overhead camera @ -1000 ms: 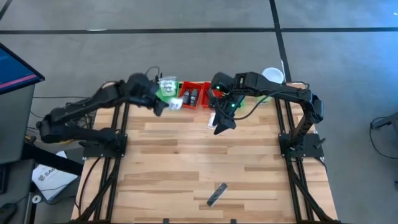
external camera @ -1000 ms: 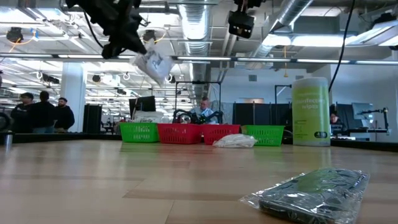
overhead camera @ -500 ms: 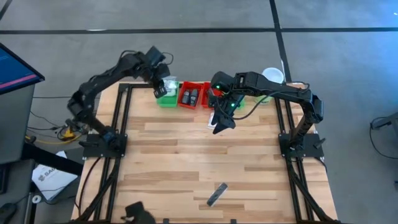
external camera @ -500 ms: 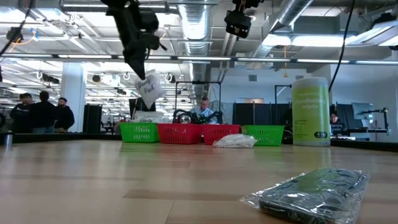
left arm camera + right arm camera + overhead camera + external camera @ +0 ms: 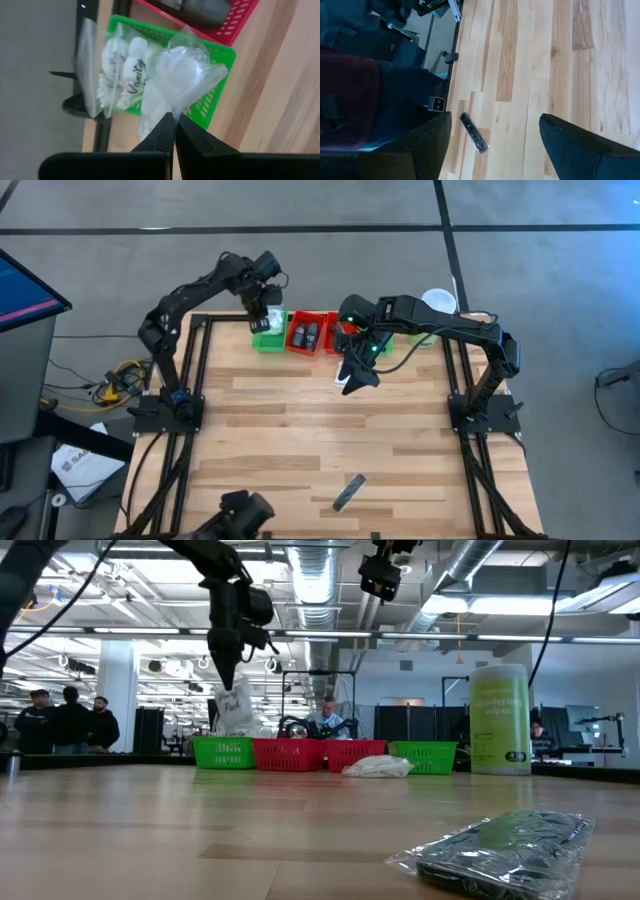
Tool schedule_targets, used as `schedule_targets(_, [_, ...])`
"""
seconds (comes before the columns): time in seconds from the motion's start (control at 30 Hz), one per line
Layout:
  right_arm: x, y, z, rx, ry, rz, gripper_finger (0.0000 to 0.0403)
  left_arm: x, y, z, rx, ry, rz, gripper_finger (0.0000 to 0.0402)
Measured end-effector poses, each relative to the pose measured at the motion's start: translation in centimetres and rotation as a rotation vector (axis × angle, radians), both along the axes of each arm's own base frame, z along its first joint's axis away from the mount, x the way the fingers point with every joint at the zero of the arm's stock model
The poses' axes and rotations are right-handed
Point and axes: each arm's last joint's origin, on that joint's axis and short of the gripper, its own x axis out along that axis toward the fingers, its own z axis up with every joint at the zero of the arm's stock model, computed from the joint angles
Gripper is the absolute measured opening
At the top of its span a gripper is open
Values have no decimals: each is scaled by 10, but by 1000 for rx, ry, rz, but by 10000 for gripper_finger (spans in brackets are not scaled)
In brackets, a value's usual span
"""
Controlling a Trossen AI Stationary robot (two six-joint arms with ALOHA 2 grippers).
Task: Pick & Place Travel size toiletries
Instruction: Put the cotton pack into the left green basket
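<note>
The left gripper (image 5: 174,131) hangs over the far left green tray (image 5: 266,338), its jaws pressed together on the corner of a clear plastic packet (image 5: 186,75) with something white inside, which dangles above the tray in the low view (image 5: 232,712). That tray already holds a bag of cotton swabs (image 5: 117,70) that stands up past the rim. The risk, as I judge it, is in the drop: the packet is pinched only by a thin edge and swings freely, so if it is let go while off-centre it may catch on the swab bag or the tray wall and slide out onto the counter (image 5: 330,430) or off the back edge. The right gripper (image 5: 352,380) hovers with its jaws spread wide and empty, near the red tray (image 5: 312,333) and high above a white packet (image 5: 377,767) lying on the counter. A dark flat bar in clear wrap (image 5: 348,491) lies well apart, near the front edge, and is not yet collected; reaching it will be a long stretch for either arm.
</note>
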Motion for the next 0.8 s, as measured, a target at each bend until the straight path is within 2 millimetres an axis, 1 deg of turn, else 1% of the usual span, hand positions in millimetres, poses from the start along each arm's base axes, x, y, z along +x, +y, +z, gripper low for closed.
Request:
schedule_targets(0.23, [0,0,0,-8,-8,10,292,11,10,-30,-54,67,2,0])
schedule_targets(0.57, [1,0,0,-13,-20,15,292,14,27,-66,-99,153,61,0])
schedule_targets(0.67, [1,0,0,-10,-16,10,292,15,31,-72,-89,162,66,0])
schedule_targets(0.8, [1,0,0,-8,-14,8,292,18,33,-71,8,199,68,0])
